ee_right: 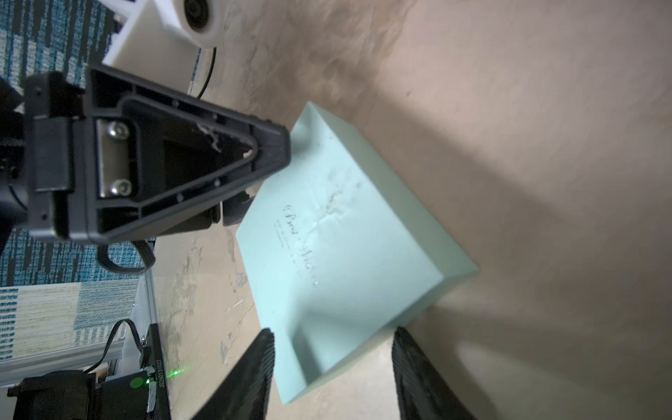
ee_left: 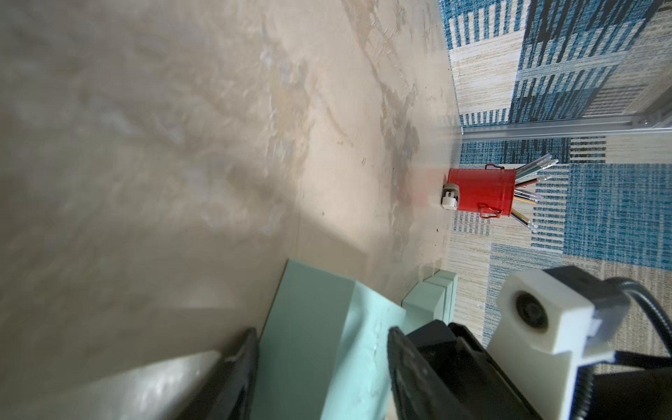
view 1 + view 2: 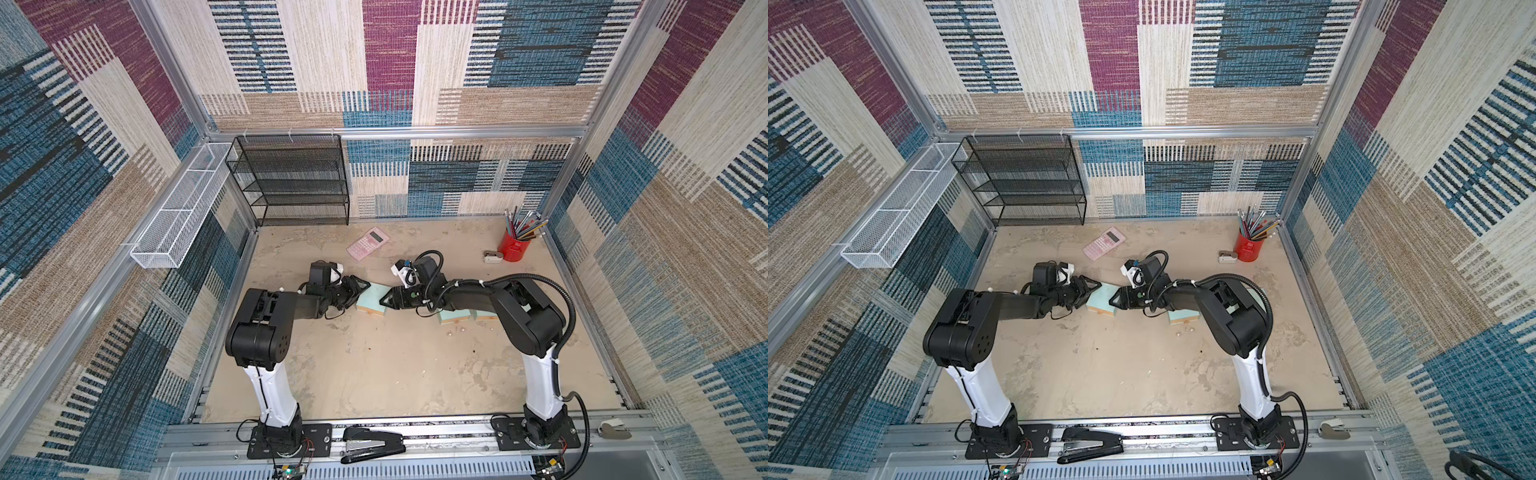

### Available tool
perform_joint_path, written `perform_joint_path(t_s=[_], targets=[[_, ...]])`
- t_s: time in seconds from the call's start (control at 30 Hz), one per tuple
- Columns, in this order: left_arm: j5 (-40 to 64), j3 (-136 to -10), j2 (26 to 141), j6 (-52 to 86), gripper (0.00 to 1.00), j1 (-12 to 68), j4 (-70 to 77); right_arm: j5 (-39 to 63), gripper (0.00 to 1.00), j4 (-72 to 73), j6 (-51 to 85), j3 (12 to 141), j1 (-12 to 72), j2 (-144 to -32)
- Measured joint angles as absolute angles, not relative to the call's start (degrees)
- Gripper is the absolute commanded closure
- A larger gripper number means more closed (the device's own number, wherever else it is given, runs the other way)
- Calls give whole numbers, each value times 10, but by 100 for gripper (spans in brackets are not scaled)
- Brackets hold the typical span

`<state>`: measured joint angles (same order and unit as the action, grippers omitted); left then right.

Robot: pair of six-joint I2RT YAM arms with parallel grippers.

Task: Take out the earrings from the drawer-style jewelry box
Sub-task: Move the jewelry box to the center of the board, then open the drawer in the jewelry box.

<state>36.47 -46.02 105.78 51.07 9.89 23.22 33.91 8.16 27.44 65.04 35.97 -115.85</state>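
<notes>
Straddling the mint-green box [image 3: 371,297] from both ends, the two arms meet over the middle of the desk [image 3: 395,374]. The left arm [image 3: 299,307] comes in at the box's left end. The left wrist view shows the left jaws about half apart, a finger [image 2: 236,378] on each side of the box and snug against it. The right arm [image 3: 469,293] takes the opposite end. In the right wrist view the right jaws stand the same way, fingers [image 1: 254,371] pressed to either side of the box, with faint script lettering on its lid. I cannot tell whether the box lies flat. The earrings [image 3: 449,333] show in both top views as tiny pale specks on the bare desk, right of the box and slightly nearer the arm bases. They lie just in front of more mint-green pieces [image 3: 451,316] half hidden under the right arm. A pink calculator [image 3: 368,244] lies beyond the box towards the back wall. A red pen pot [image 3: 514,247] stands well beyond the box to the right. A black stapler [image 3: 372,446] sits far on the box's near side.
</notes>
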Motion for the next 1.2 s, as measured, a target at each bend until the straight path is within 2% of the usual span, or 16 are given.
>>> perform_joint_path(t_s=[0.3, 0.57, 0.67, 0.8, 1.0, 1.1, 1.2], targets=[[373, -338, 950, 525, 41, 100, 224, 298, 46, 193, 356, 504, 426, -1073], [372, -338, 908, 522, 39, 91, 168, 237, 44, 251, 413, 418, 462, -1006], [343, -334, 850, 522, 39, 70, 122, 214, 42, 246, 421, 395, 465, -964], [308, -329, 706, 519, 39, 60, 34, 185, 38, 213, 409, 425, 464, -938], [305, -254, 474, 536, 48, 59, -89, 167, 30, 125, 352, 513, 464, -964], [333, -198, 406, 573, 51, 64, -112, 163, 28, 90, 321, 562, 464, -991], [352, -160, 409, 611, 52, 89, -112, 158, 28, 54, 295, 610, 464, -1027]])
